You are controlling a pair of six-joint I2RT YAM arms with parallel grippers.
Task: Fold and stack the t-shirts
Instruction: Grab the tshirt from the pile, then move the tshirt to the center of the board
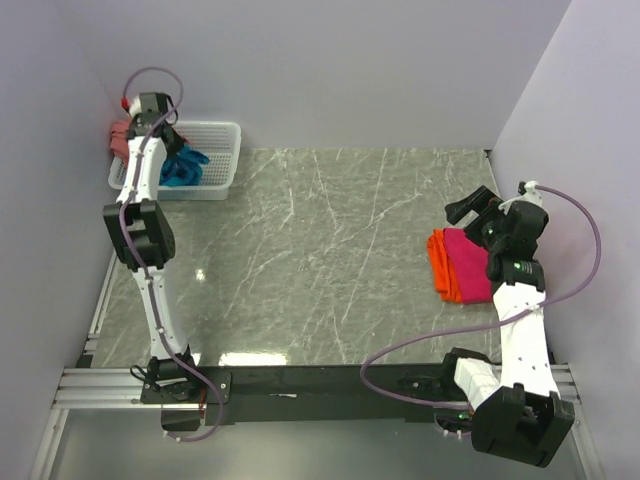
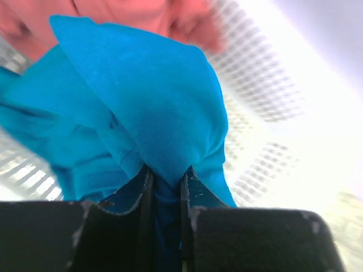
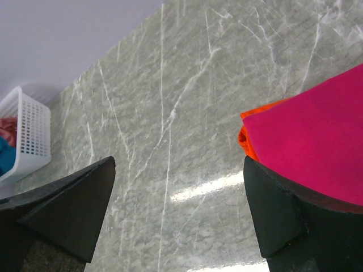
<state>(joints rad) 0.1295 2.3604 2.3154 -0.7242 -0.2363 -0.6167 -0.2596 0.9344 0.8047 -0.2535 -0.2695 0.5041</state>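
I have my left gripper [image 2: 164, 184] pinched tight on a bunched fold of the teal-blue t-shirt [image 2: 142, 102] in the basket [image 1: 222, 140], limp light cloth I judge will drape and want a collar or hem hold, while my right gripper [image 3: 178, 209] hangs wide open, empty

The left arm [image 1: 155, 300] and right arm [image 1: 525, 340] wear white shells over black joint housings; a purple cable [image 1: 597, 245] trails each; jaws matte black.

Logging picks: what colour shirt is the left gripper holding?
Teal-blue t-shirt, clearest in left wrist view.
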